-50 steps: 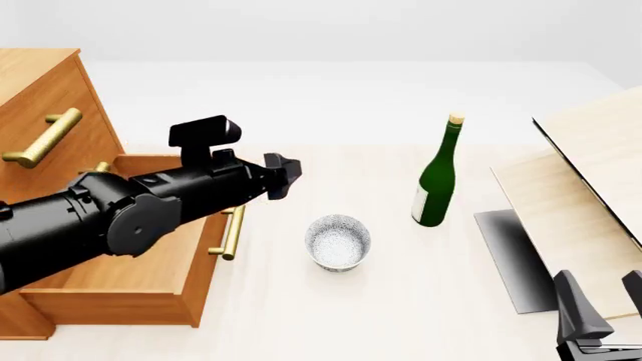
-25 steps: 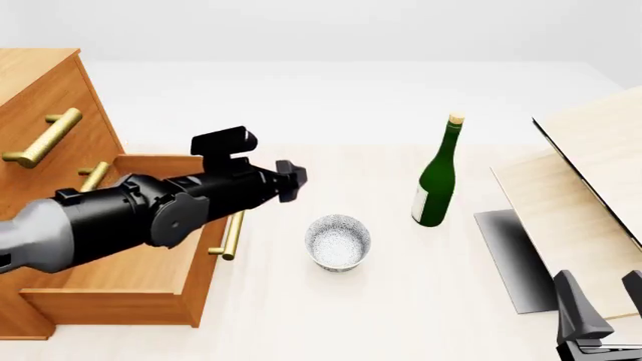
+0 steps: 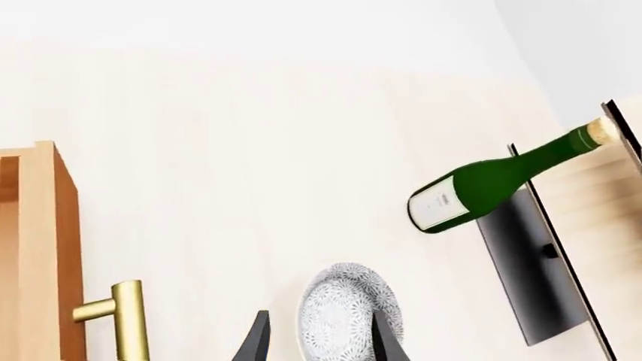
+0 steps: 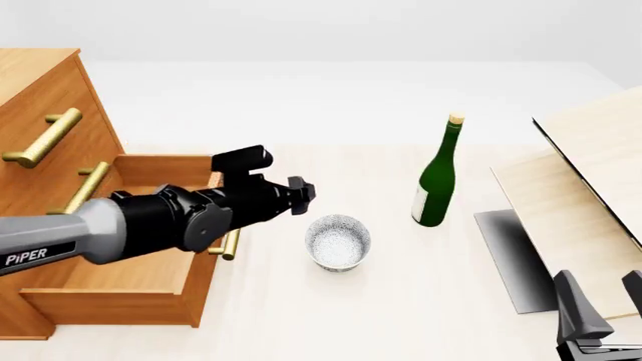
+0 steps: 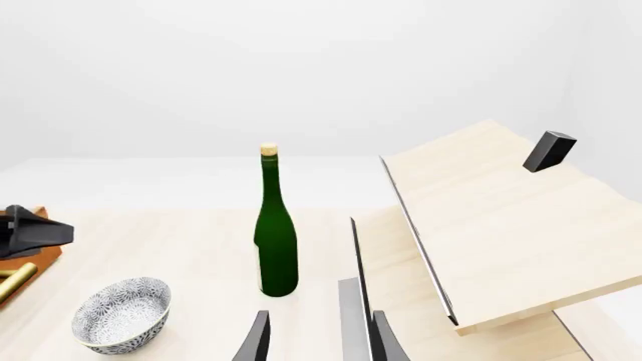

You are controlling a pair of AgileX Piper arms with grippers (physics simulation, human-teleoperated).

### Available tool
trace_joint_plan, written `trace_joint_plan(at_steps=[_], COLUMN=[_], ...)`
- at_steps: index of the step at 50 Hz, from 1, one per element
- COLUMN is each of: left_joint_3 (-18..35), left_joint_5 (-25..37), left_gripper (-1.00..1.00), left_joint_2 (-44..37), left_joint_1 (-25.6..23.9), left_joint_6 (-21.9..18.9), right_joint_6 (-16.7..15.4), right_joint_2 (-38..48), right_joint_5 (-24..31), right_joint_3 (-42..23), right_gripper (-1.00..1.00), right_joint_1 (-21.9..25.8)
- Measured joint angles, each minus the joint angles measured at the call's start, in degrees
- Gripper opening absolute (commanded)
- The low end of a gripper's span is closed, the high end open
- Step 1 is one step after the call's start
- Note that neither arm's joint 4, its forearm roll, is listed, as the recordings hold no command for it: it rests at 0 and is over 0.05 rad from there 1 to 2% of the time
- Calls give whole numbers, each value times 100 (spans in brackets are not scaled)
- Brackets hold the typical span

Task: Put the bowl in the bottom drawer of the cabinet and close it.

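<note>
Bowl stands upright on the table, between the bottom drawer and the bottle; it holds nothing. It is white with fine grey speckles. The drawer is pulled out of the cabinet; the arm hides much of its inside. The left gripper is still well above the bowl, fingers parted, holding nothing. The right gripper is open too. Only the right wrist view shows a small black block on the board.

Front view high behind the arms, facing forward-down; both wrist views look along their fingers, all sharing the bowl and green bottle.
</note>
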State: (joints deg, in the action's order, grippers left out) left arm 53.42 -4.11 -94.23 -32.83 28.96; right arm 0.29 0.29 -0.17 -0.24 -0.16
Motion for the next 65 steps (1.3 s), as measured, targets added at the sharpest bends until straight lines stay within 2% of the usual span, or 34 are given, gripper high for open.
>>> trace_joint_plan(at_steps=[32,65], left_joint_3=[254,345], left_joint_5=[-304,-382], left_gripper=[100,100], left_joint_2=[-996,-1477], left_joint_1=[-144,-269], left_joint_6=[292,517], right_joint_6=[0,0], right_joint_2=[0,0], right_joint_5=[0,0], right_joint_3=[0,0], right_gripper=[100,100], right_joint_1=[0,0])
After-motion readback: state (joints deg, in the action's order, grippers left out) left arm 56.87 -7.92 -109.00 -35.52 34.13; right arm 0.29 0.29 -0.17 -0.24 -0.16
